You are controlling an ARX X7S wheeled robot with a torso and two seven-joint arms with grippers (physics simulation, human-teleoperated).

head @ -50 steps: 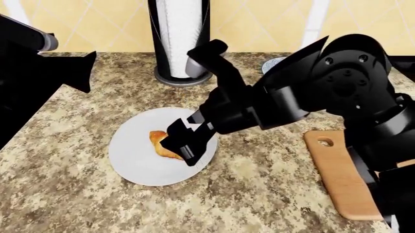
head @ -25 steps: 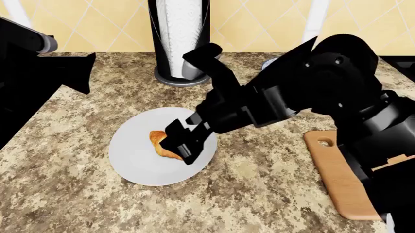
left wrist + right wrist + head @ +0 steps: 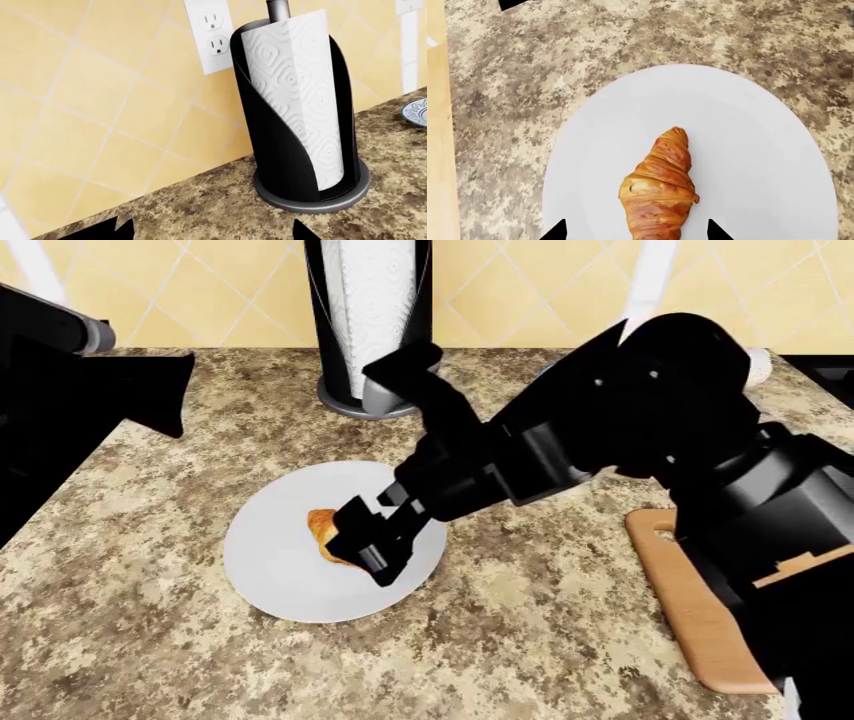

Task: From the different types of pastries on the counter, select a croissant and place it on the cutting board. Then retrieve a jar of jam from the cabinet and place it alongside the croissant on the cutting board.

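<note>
Towel roll (image 3: pixel 303 100) in its black holder fills my left wrist view, standing on the table (image 3: pixel 200 210) against the tiled wall; only the dark tips of my left hand show at the edge, nothing between them, and how wide it stands I cannot tell. From the head, my right hand (image 3: pixel 363 540) hangs low over the plate (image 3: pixel 287 570), covering part of the croissant (image 3: pixel 320 527), while the board (image 3: pixel 694 610) lies well off to my right, partly under my own arm. My right wrist view shows the croissant (image 3: pixel 659 192) lying lengthwise between my two fingertips (image 3: pixel 554 231), which stand apart on either side and hold nothing. I judge the risk lies in the closing: if I come down off-centre, one finger may nudge the pastry along the smooth plate, or pinch only the narrow tip so it swings or drops on the way to the board. Squeezing too hard could crush the flaky layers.
</note>
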